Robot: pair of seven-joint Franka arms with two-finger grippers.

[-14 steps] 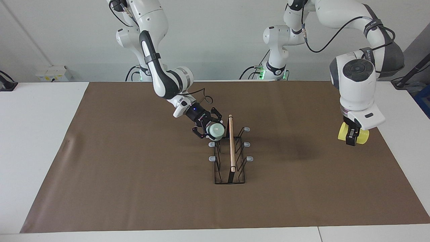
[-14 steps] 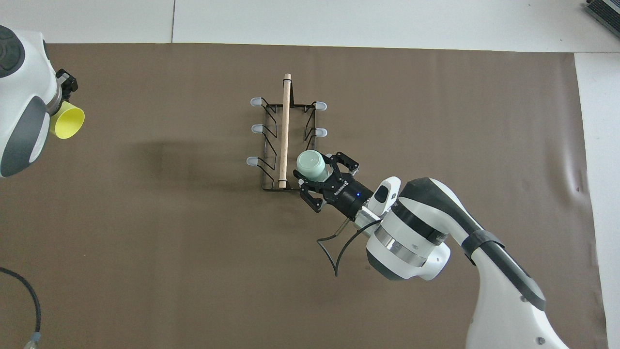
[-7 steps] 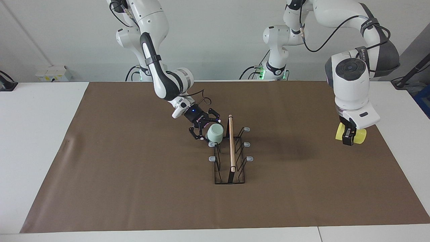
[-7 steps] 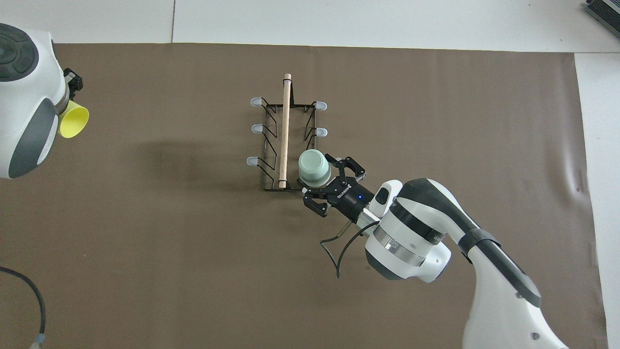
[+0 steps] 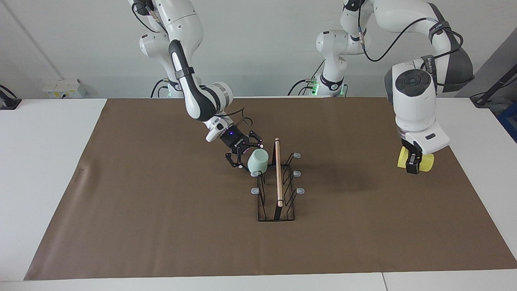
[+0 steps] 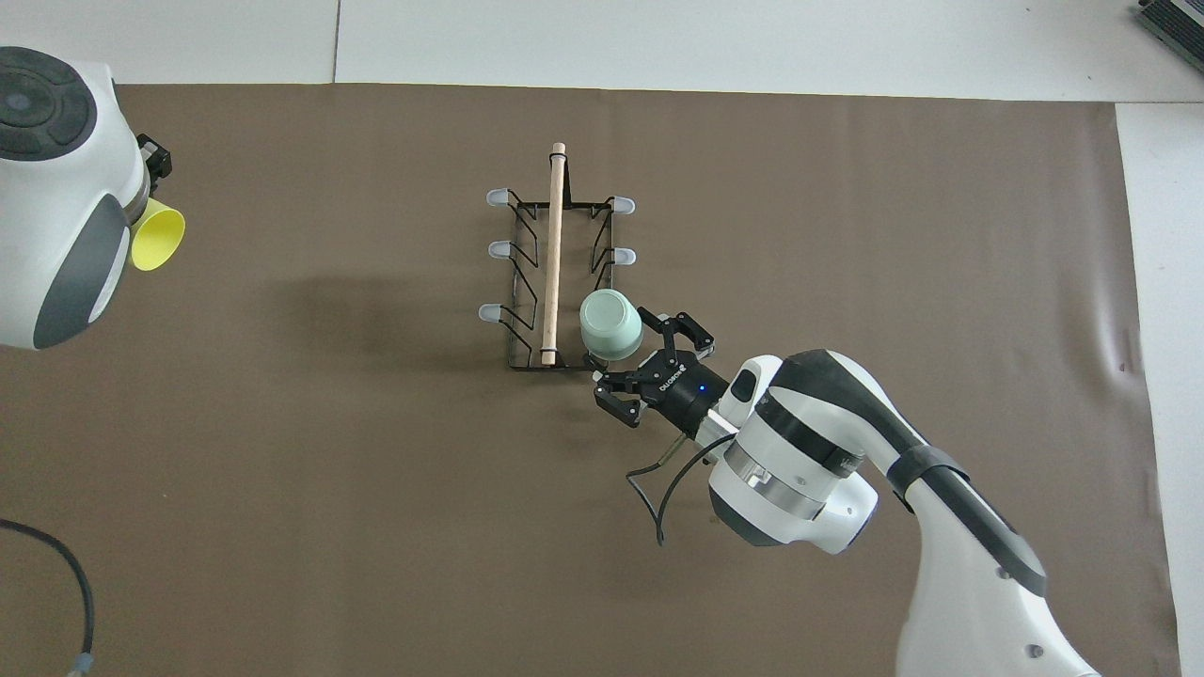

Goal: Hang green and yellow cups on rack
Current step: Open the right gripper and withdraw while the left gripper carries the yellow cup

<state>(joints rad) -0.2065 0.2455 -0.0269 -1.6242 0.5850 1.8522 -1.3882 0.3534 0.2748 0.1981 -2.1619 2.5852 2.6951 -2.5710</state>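
right gripper (image 5: 244,157) jaws open beside hung green cup (image 5: 258,161); left gripper (image 5: 412,166) grips yellow cup (image 5: 404,158).

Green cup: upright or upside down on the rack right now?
Upside down: the green cup sits mouth-down over a prong of the rack, closed base up, with the open right end effector beside it.

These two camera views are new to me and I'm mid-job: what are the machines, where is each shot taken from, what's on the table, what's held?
Two white robot arms work at a table covered by a brown mat. One camera faces them from across the table; the other looks down from above their own end. Mid-table stands a black wire rack with a wooden rod on top. A green cup hangs upside down on the rack's prong nearest the robots, toward the right arm's end. The right pincer is open beside it, holding nothing. The left pincer, over the mat's edge, grips the yellow cup.
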